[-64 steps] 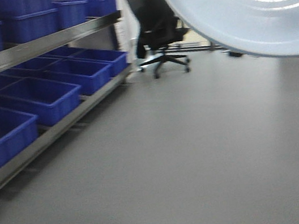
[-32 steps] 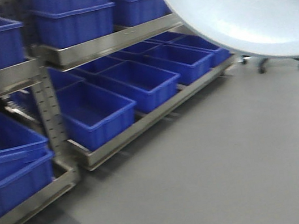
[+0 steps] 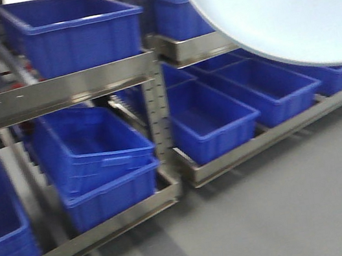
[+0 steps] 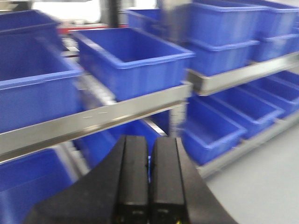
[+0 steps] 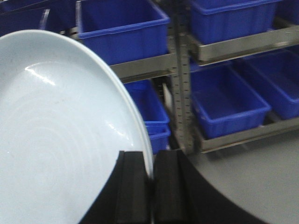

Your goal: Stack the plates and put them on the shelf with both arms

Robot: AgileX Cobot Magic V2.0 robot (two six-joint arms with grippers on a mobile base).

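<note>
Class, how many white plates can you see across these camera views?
1. The plate is gripped at its rim by the right gripper; it also fills the front view's upper right. A second plate may be hidden against it.

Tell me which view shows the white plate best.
The right wrist view: most of the plate shows, face and rim, and the right gripper has its jaws shut on the edge. The front-facing view has only a section cut off at the top right, no grip visible. The left wrist view shows no plate.
</note>
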